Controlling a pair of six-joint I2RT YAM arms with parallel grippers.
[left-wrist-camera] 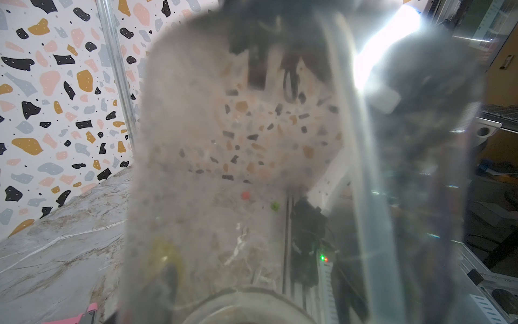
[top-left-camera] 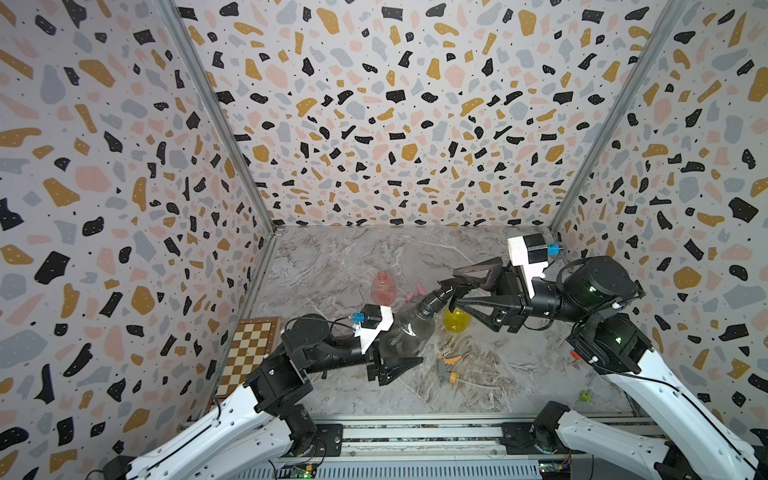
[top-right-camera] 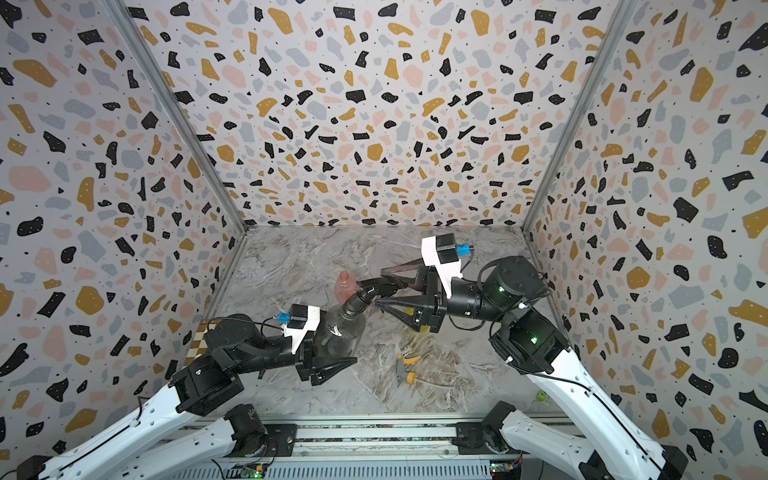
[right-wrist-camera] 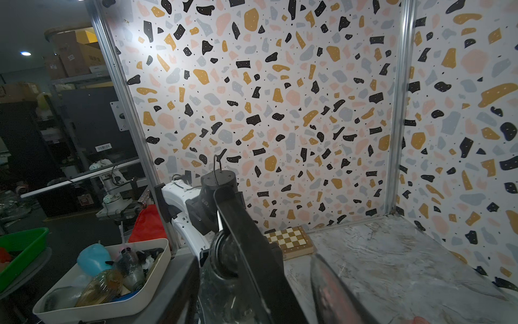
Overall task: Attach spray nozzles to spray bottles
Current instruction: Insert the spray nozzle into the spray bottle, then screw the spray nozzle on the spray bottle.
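left hand [top-left-camera: 405,351] is clamped on the smoky bottle [top-left-camera: 409,328], held tilted over the tabletop [top-left-camera: 519,374]; black nozzle [top-left-camera: 434,300] sits at its neck, right hand [top-left-camera: 453,287] straddling it, can't tell if it's gripping; I'd twist straight along the neck; pink bottle [top-left-camera: 384,286] and yellow bottle [top-left-camera: 455,320] sit close by

Smoky btl [top-left-camera: 409,332] tilted w/ black nozzle [top-left-camera: 446,291] on neck; pink btl [top-left-camera: 384,289] upright; yellow btl [top-left-camera: 456,320] nearby.

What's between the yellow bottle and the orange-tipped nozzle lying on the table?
Nothing. In a top view, only bare marble table separates the yellow bottle from the orange-tipped nozzle.
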